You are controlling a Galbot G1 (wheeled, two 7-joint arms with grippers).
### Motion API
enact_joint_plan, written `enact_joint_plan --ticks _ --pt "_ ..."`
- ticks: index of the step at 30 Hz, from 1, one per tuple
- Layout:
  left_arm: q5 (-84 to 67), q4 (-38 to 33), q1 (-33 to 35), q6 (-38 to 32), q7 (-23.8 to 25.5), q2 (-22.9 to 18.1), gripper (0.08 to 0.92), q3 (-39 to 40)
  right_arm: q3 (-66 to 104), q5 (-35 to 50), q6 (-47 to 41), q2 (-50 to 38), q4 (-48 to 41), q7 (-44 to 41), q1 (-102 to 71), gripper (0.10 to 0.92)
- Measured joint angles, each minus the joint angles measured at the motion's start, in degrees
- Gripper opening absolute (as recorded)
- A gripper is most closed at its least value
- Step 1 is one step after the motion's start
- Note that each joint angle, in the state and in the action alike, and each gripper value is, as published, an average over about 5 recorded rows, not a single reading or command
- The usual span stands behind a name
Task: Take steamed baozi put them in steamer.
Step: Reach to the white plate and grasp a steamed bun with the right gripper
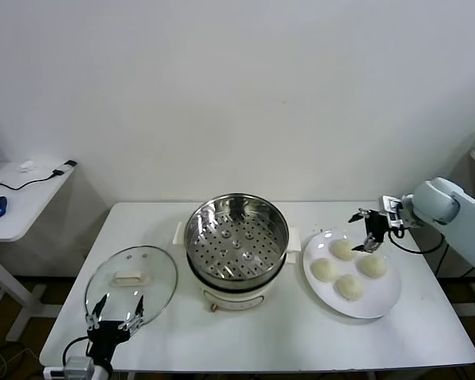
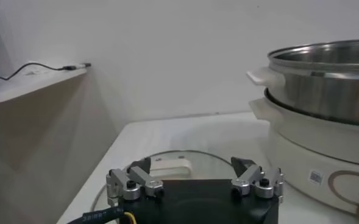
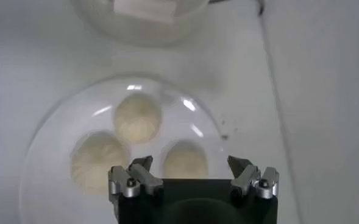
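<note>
Head view has the white bench (image 1: 285, 340) filling most of the lower half of the shot, with the steamer (image 1: 237, 247) sitting about in the middle of it, a bit toward the back edge. It's a shiny steel pot on a cream electric base, perforated tray showing inside and nothing on it. Over toward the left front corner there's the round glass lid (image 1: 131, 285) lying flat, cream handle up. On the right side of the bench is the flat white plate (image 1: 376, 301), just beside the steamer, and all four steamed baozi (image 1: 350, 286) are on it, bunched close together.

The right gripper (image 1: 370, 240) hangs over the back edge of the plate, right above the buns nearest the back, fingers spread wide with nothing in them. In the right wrist view you can see three of the buns (image 3: 137, 118) on the plate below it, one sitting between the open fingers.

The left gripper (image 1: 115, 315) is held up at the front left corner, over the near rim of the lid. Its fingers are also spread wide and empty, which the left wrist view (image 2: 194, 182) shows pretty clearly.
</note>
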Motion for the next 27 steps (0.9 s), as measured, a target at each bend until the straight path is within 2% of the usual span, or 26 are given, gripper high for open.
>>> enact_joint_plan --ticks 14,27 --pt "0.3 1.8 -1.0 -0.4 0.0 -1.0 0.823 -0.9 -5.3 -2.6 2.0 11.4 -15.5 -2.2 1.2 0.823" --pt "0.3 2.6 -1.8 -0.7 0.1 -1.2 0.823 -0.6 -2.3 -6.7 2.4 17.5 -22.7 1.1 -2.3 0.817"
